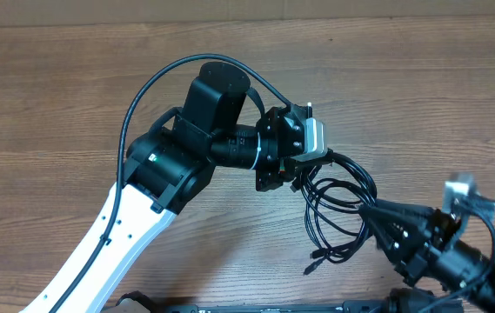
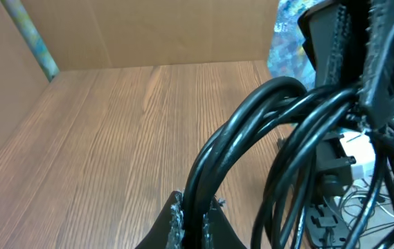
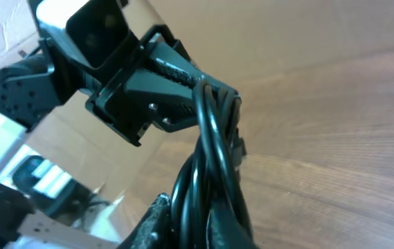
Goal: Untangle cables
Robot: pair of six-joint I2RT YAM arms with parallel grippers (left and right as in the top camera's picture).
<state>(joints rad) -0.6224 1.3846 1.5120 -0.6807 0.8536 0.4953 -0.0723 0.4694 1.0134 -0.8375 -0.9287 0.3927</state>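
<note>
Your left gripper (image 1: 297, 174) and right gripper (image 1: 371, 211) both have jaws clamped on the cables (image 1: 310, 216). The bundle runs diagonally between them; pull apart along that line.

Wood-grain table (image 1: 56, 69), plain brown wall (image 2: 148, 28) behind it, paint-flecked pole (image 2: 30, 38) at left

Robotics lab bench: wood-grain table (image 1: 56, 78), cardboard backdrop (image 2: 169, 28), white robot arm (image 1: 112, 233).

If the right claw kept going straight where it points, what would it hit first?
The right gripper has the cables between its fingers; straight beyond them sits the left gripper, clamped on the same bundle. That is probably its first hit, though depth is unclear.
</note>
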